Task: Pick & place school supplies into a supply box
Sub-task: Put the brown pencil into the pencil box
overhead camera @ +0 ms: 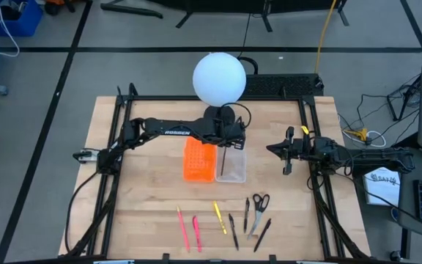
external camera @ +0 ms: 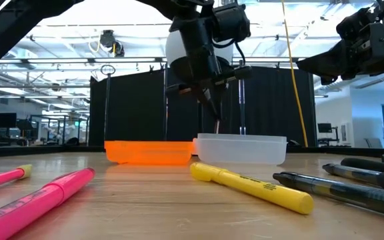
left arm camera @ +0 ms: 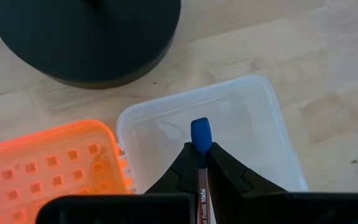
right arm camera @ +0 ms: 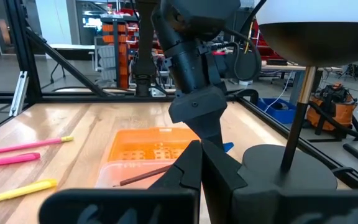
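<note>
Grey floor [overhead camera: 160,40] w/ black lines, black curtain [external camera: 139,107] behind table, ceiling lights [external camera: 59,30], big open hall w/ desks at left, orange shelves [right arm camera: 114,46] in bkgd

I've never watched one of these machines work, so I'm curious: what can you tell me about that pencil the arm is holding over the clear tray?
The pencil is thin and brown, with printed lettering on its shaft and a blue eraser cap on one end. The left gripper has its jaws shut on the shaft. It hangs tilted over the clear plastic tray, which sits right beside the orange perforated tray. In the low view its lower end reaches down toward the clear tray's rim. Whether it already touches the tray's floor I cannot tell.
</note>
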### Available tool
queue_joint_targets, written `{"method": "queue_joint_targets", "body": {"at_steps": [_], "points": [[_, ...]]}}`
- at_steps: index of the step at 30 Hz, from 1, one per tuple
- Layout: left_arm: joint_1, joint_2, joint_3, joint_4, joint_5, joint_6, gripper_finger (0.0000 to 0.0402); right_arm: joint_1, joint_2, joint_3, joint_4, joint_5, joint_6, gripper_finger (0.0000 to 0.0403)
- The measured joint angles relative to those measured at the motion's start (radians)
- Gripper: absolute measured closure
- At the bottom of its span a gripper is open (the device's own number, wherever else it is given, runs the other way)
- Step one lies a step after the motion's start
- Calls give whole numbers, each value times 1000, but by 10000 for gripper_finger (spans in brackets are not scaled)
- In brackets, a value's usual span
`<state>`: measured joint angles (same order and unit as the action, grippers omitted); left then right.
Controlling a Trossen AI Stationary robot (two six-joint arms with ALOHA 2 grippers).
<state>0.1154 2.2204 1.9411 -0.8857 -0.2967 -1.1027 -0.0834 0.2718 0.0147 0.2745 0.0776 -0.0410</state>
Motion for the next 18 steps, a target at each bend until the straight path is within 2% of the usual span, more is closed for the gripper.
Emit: {"method": "queue_joint_targets", "body": {"at_steps": [8, 18], "points": [[-19, 9, 0, -1, -86, -3, 385, 0, 0, 0, 6, 0, 0, 403], [-27, 69, 0, -2, -71, -3, 387, 0, 0, 0, 13, 4, -5, 403]]}}
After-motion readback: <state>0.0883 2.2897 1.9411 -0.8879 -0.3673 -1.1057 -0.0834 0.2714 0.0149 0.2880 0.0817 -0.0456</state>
